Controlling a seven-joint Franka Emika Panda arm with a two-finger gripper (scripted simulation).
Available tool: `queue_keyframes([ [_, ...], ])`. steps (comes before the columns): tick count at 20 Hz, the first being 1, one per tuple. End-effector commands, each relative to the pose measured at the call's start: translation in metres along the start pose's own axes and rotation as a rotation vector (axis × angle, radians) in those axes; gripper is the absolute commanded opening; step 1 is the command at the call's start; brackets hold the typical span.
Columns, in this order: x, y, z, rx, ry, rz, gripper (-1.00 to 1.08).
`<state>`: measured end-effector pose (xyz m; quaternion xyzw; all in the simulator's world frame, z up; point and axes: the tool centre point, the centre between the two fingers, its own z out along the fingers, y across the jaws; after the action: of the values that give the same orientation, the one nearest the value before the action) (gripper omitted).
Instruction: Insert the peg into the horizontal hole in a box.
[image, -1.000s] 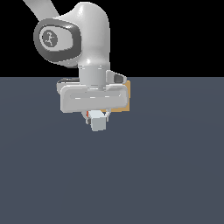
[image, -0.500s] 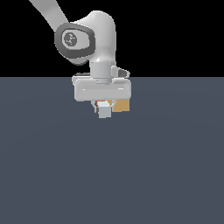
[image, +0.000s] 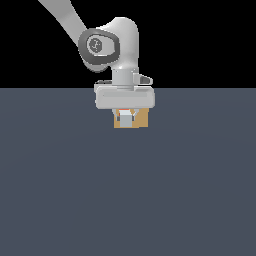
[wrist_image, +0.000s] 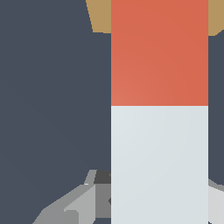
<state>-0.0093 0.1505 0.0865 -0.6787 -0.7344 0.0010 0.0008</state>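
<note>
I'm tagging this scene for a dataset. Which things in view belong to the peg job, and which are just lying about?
For the job:
- peg, red end toward the box
- box, mostly hidden behind the claw
- claw, shut on the peg
- hole: not visible in either view

Lying about:
- nothing loose; only the grey table

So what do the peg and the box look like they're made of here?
It's a simulator render, so only a guess. The peg looks like matte painted plastic or wood: flat red-orange and white-grey faces, sharp edges, no grain or shine. The box is plain tan, like cardboard or unfinished wood, also without texture. The pincer is shut on the peg.
</note>
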Motion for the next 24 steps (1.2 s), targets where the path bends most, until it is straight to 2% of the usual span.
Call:
queue_keyframes([
  [1, 0.0064, 0.0056, -0.0031, -0.003, 0.0, 0.018, -1.0],
  [24, 0.0152, 0.01, -0.0041, -0.002, 0.001, 0.03, -1.0],
])
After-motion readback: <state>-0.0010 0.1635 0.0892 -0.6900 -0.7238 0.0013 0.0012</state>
